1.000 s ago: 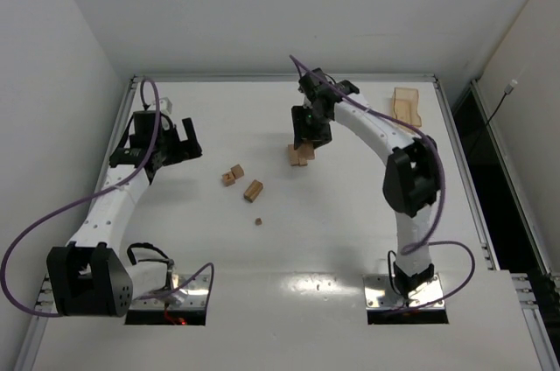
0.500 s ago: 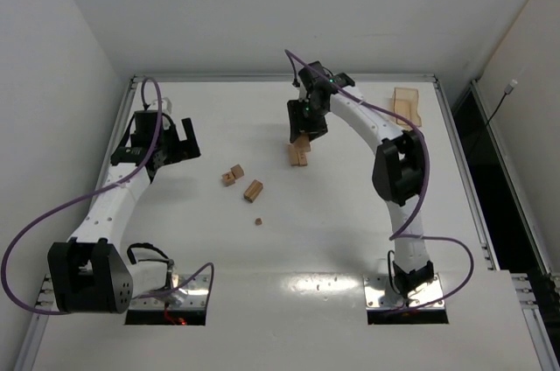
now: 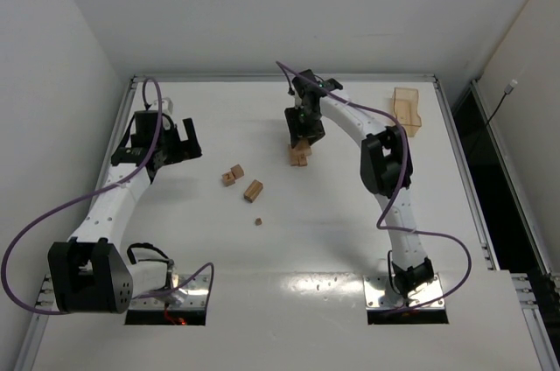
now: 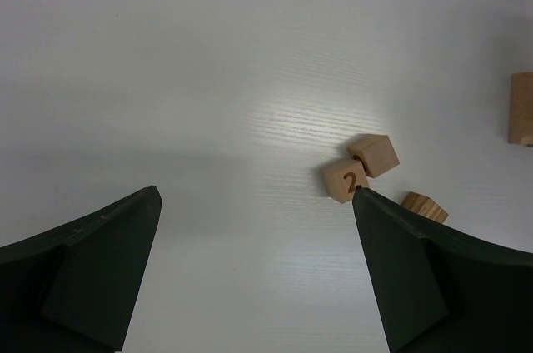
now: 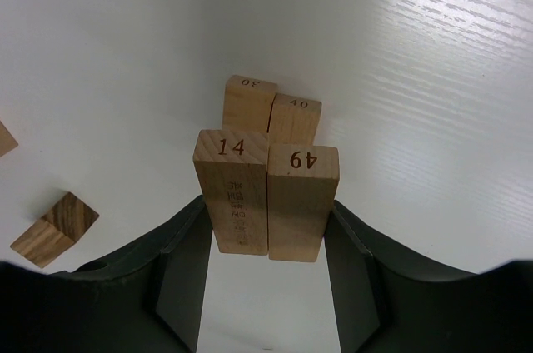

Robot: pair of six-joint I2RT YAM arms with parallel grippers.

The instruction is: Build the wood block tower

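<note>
Your right gripper point(image 3: 302, 133) is clamped on two bars point(image 5: 241, 203) marked 14 and 49, held side by side over the tower point(image 3: 299, 158). The tower stands mid-desk toward the far edge, with bars 30 and 40 point(image 5: 250, 107) at its base; whether the held pair touches those lower bars is hard to tell from either view. Your left gripper point(image 4: 256, 195) hangs with its jaws wide apart near the left edge of the desk point(image 3: 350, 240), and loose blocks point(image 3: 233, 175) lie between it and the tower.
</note>
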